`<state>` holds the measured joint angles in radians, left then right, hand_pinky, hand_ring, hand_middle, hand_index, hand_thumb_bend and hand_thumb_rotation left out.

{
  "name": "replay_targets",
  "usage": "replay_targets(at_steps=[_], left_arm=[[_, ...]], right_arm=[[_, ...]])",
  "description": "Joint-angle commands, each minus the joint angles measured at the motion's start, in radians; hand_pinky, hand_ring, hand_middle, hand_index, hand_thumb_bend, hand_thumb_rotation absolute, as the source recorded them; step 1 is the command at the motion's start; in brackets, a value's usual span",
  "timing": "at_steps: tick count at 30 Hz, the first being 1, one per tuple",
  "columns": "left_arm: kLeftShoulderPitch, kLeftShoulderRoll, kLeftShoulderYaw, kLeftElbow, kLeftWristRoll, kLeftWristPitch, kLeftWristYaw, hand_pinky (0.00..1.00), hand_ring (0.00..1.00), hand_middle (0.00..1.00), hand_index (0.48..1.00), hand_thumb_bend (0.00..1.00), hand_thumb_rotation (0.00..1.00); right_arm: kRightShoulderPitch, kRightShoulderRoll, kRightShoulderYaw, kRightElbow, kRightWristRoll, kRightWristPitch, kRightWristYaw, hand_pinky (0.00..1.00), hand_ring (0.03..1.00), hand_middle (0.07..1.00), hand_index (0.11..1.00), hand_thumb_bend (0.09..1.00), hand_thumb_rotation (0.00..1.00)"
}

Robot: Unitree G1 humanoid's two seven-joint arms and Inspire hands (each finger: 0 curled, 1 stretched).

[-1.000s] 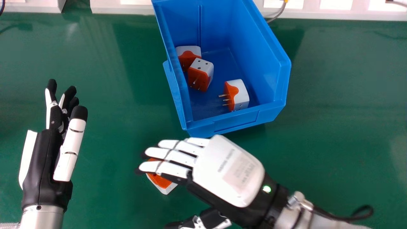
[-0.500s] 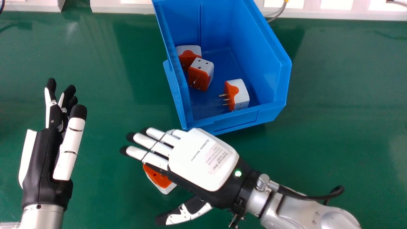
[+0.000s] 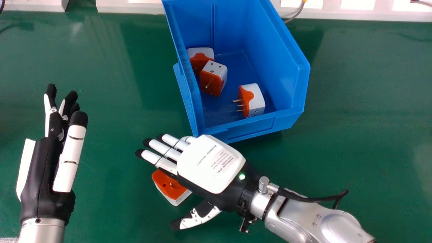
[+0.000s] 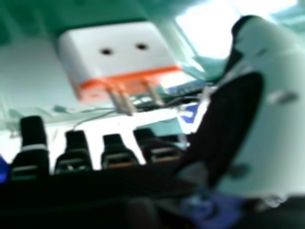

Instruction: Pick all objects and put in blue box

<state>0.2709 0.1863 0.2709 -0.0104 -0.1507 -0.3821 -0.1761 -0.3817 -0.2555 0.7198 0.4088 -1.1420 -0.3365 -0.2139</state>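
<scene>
In the head view my right hand (image 3: 209, 165) is over the far right side of an orange and white plug adapter (image 3: 171, 189), fingers straight and thumb spread apart. The adapter lies on the table, partly hidden under the hand. In the right hand view the adapter (image 4: 119, 55) shows its prongs between the fingers and thumb of my right hand (image 4: 119, 152), with nothing gripped. The blue box (image 3: 249, 126) stands behind the hand and holds three adapters: one at the back left (image 3: 200, 57), one beside it (image 3: 213, 78), one nearer the front (image 3: 251, 100). My left hand (image 3: 44, 168) is at the left, fingers extended.
The green table (image 3: 364, 135) stretches out on both sides of the box. Pale frames (image 3: 131, 7) run along its far edge, with a grey cable (image 3: 297, 14) behind the box. The box's front wall is close to my right hand.
My right hand has moved left and slightly up the view, its thumb coming into fuller sight and more of the loose adapter uncovered. The left hand has shifted slightly left.
</scene>
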Motion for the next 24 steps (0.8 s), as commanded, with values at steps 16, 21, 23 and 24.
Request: replay_targets(at_steps=[16, 21, 23, 24], left_arm=[[0.017, -0.005, -0.004, -0.069, -0.002, 0.004, 0.004, 0.97, 0.98, 0.98, 0.965, 0.58, 0.86], [0.018, -0.010, -0.009, -0.076, -0.004, 0.001, 0.004, 0.97, 0.97, 0.98, 0.964, 0.57, 0.86], [0.017, -0.011, -0.011, -0.077, -0.001, 0.002, 0.006, 0.97, 0.97, 0.97, 0.960, 0.57, 0.86], [0.017, -0.011, -0.011, -0.077, -0.001, 0.001, 0.005, 0.97, 0.97, 0.97, 0.961, 0.57, 0.86]], right_arm=[[-0.068, 0.063, 0.045, 0.123, 0.032, 0.041, 0.026, 0.75, 0.895, 0.944, 0.904, 0.456, 0.50], [-0.099, 0.081, 0.066, 0.159, 0.037, 0.063, 0.050, 0.76, 0.908, 0.957, 0.914, 0.440, 0.54], [-0.112, 0.088, 0.072, 0.178, 0.042, 0.066, 0.049, 0.76, 0.907, 0.956, 0.913, 0.443, 0.53], [-0.119, 0.092, 0.075, 0.187, 0.046, 0.066, 0.046, 0.76, 0.906, 0.953, 0.911, 0.448, 0.53]])
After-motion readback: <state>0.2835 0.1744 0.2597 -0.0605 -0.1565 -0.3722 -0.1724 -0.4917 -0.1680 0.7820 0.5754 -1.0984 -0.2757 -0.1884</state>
